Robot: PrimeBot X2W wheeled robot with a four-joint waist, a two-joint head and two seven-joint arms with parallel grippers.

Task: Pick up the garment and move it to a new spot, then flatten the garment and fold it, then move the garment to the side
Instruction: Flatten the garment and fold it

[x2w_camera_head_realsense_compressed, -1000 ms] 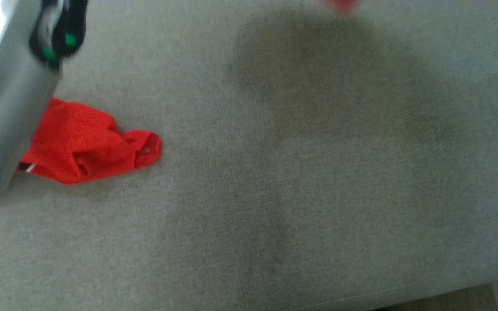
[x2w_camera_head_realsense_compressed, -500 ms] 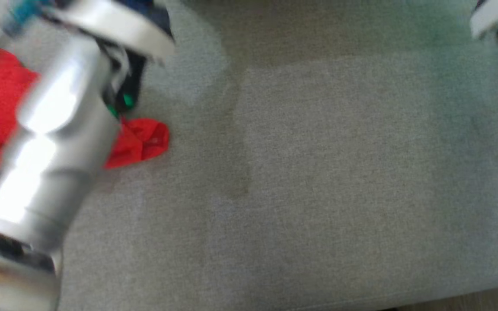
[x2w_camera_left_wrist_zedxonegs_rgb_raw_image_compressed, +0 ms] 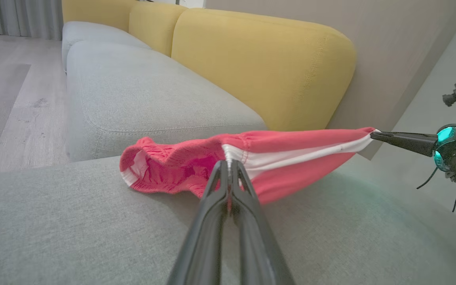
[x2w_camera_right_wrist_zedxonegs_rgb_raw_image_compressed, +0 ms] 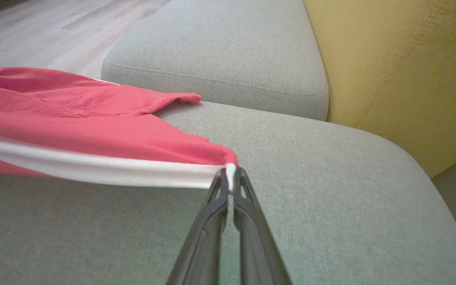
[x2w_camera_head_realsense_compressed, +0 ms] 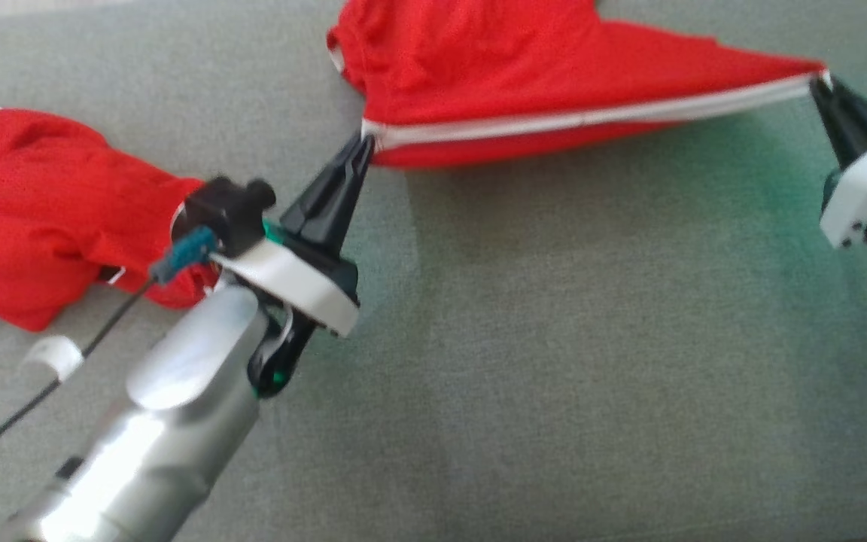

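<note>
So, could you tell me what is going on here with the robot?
The robot is holding a red garment by its white-trimmed edge, the left tool shut on one end and the right tool shut on the other. The edge is stretched taut between them, while the rest of the cloth trails on the grey sofa cushion. A second red garment lies crumpled off to the robot's left.

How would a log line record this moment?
left end effector: shut on garment | right end effector: shut on garment | garment: white edge taut above cushion
</note>
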